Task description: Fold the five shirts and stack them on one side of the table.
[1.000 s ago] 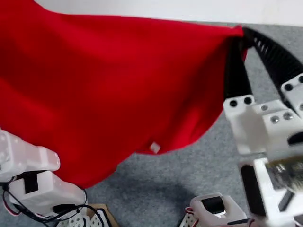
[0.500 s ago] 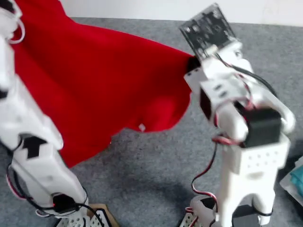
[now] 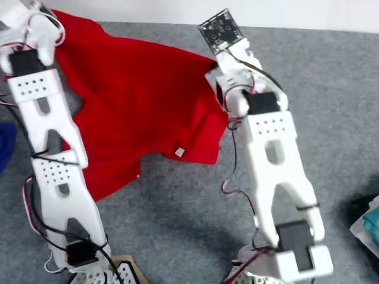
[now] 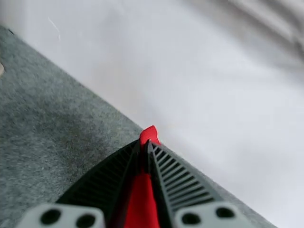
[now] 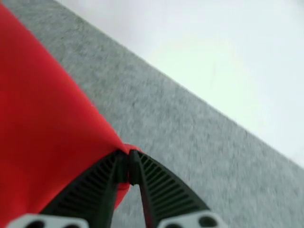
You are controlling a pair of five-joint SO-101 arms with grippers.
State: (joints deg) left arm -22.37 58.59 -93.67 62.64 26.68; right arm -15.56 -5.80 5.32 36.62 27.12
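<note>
A red shirt lies spread over the grey table, stretched between both arms at its far edge. My left gripper is shut on a corner of the red shirt, with a red tip poking out past the black ribbed fingers. My right gripper is shut on the other corner of the red shirt. In the high view the left arm stands at the shirt's far left and the right arm at its far right corner. A small white tag shows near the shirt's near hem.
A blue cloth peeks in at the left edge. A teal and white item sits at the right edge. Bare grey table lies between the arm bases. A white wall borders the far side.
Both arms have swung down and away from the camera, lowering the red shirt from a raised hanging drape onto the table, where it now lies flatter and farther back.
</note>
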